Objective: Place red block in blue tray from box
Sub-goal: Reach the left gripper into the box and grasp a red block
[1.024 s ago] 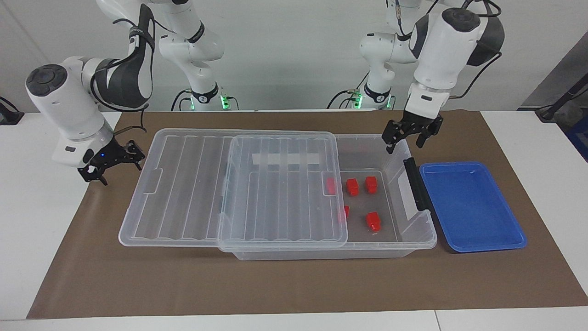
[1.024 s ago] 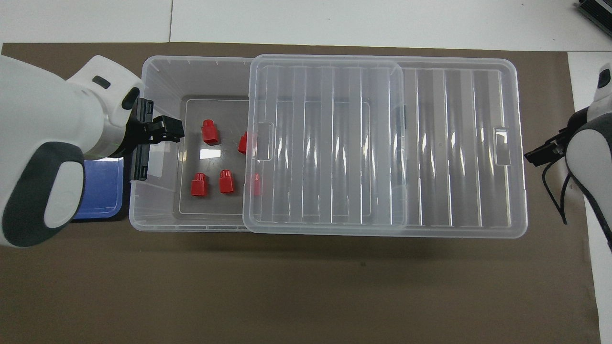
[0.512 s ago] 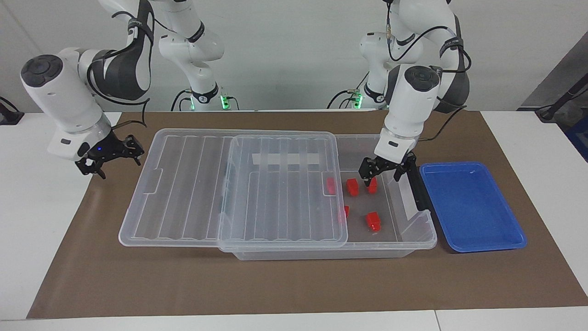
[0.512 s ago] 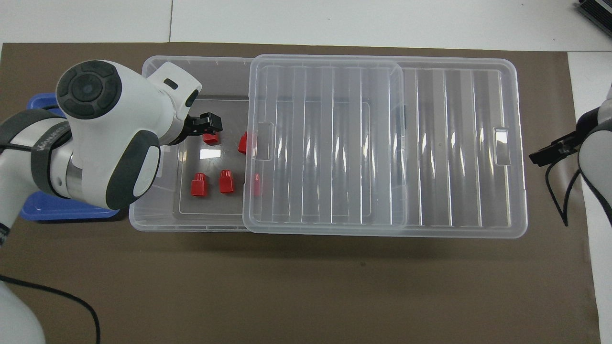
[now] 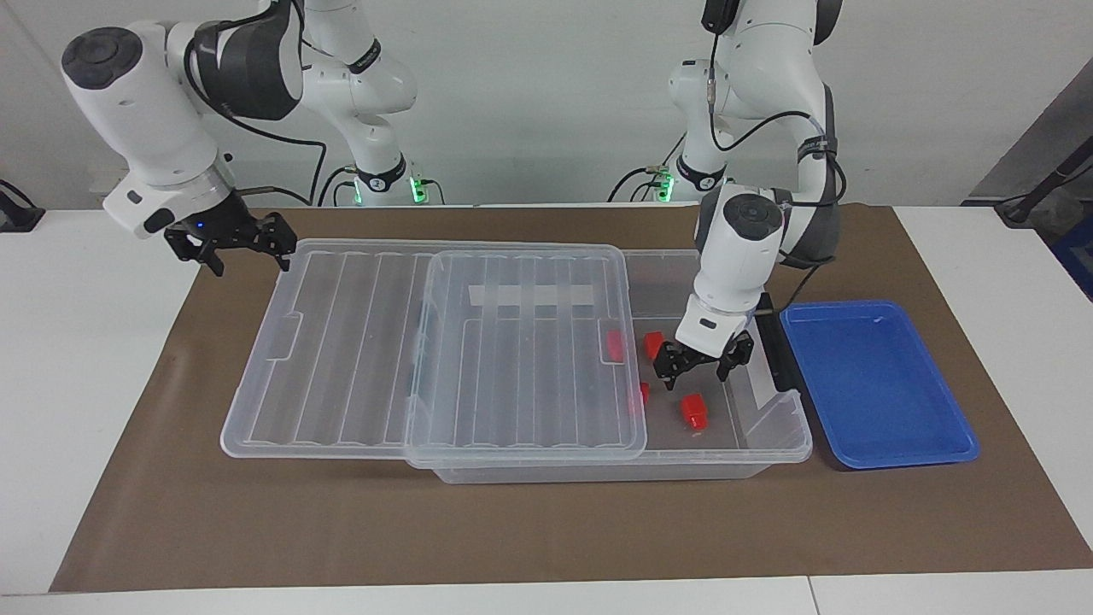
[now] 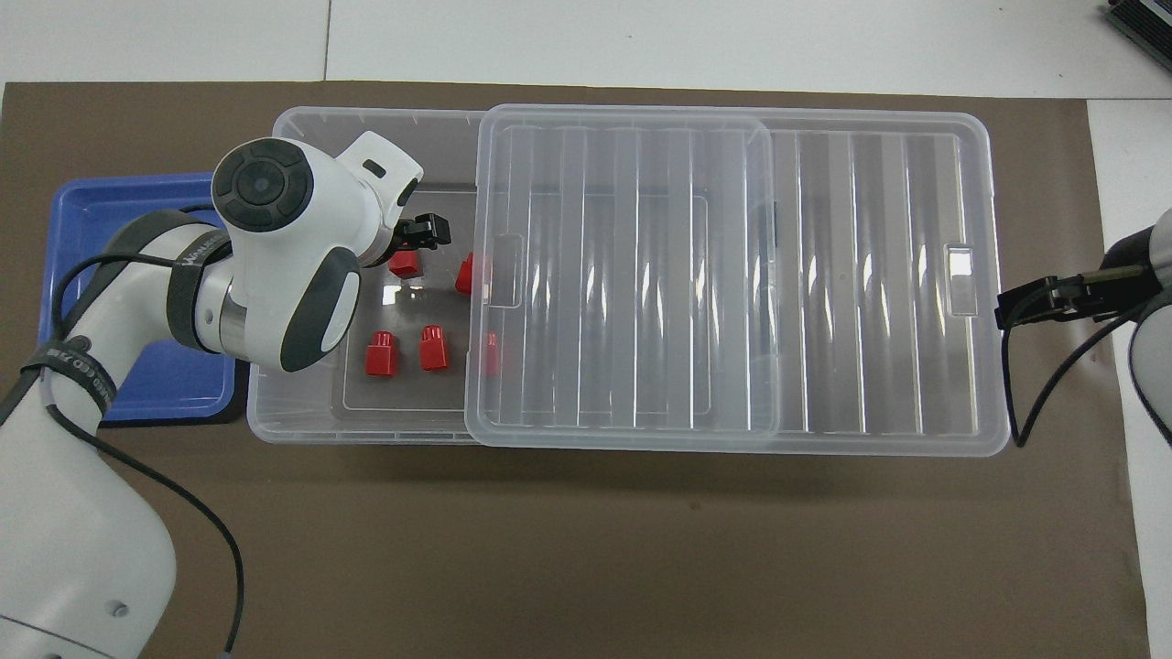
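Five red blocks are seen in the box (image 5: 773,427), and the pick is judged in hand: the left gripper (image 5: 702,366), jaws apart, is lowered over the red block (image 5: 693,411); descent, closing and carrying to the blue tray (image 5: 879,384) remain, while the right gripper (image 5: 230,248) moves, open.

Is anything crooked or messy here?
Only the ribbed clear plastic lid: it sits slid halfway off the large clear plastic box, overhanging toward the right arm's end. That uncovers the small red blocks. Nothing is spilled or broken.
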